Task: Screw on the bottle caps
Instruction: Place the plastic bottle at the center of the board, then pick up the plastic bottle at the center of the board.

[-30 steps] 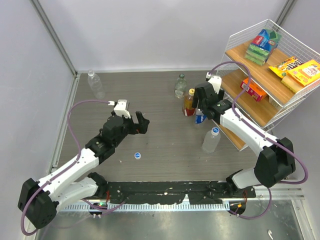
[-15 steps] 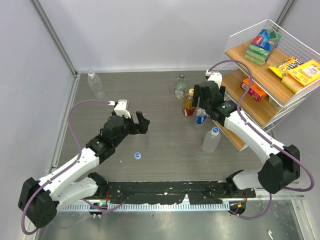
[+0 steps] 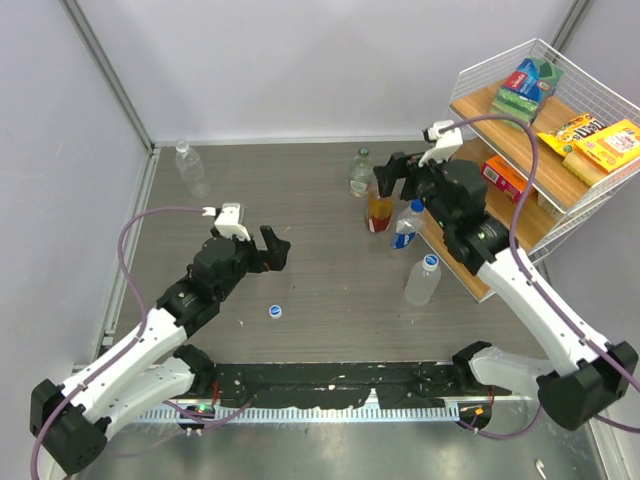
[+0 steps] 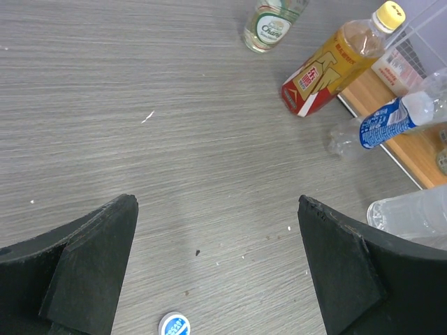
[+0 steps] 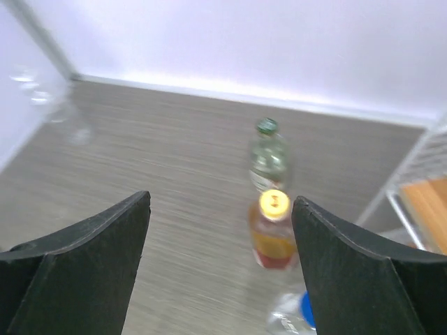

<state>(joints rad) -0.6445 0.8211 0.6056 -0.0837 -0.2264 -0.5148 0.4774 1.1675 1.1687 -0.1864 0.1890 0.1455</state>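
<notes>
Now the right tool (image 3: pixel 393 178) is hovering spread above the amber bottle (image 3: pixel 379 213) — left tool (image 3: pixel 267 251), spread too, near the white cap (image 3: pixel 274 311).

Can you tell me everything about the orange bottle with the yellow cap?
The orange bottle is clear plastic with amber drink inside. A yellow cap sits on its neck and a red label wraps its lower part. It stands upright on the grey table, with a green-capped bottle behind it and a blue-label bottle beside it. Nothing holds it; the open right pincer hovers above it.
</notes>
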